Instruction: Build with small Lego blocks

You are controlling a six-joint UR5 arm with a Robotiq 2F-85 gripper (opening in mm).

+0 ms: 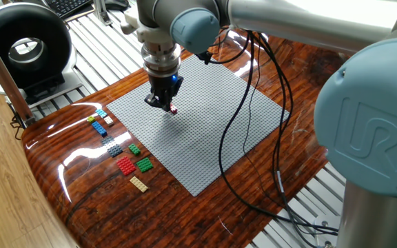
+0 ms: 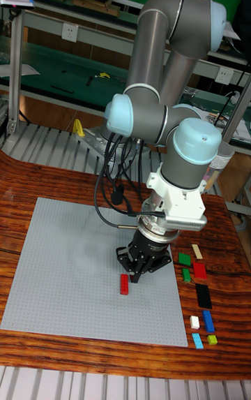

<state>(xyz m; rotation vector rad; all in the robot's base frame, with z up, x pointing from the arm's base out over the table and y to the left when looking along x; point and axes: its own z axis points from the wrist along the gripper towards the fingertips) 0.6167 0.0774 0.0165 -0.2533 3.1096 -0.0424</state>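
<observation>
a: which step is this?

b: placing, i judge. a red brick (image 2: 125,285) lies on the grey baseplate (image 2: 63,267), and the tool (image 2: 137,276) hangs right beside and above it, tips touching or nearly so.

a: is the tool clenched on it?

b: cannot tell; the tips are dark and crowd the brick (image 1: 173,109) in both views.

a: next move?

b: if it is seated, a straight lift off, then over to the loose bricks (image 1: 125,165) on the table (image 1: 81,200) just off the baseplate's edge.

a: anything else unclear?

b: whether the studs have engaged; the spare bricks are clear enough to sort by shape.
</observation>
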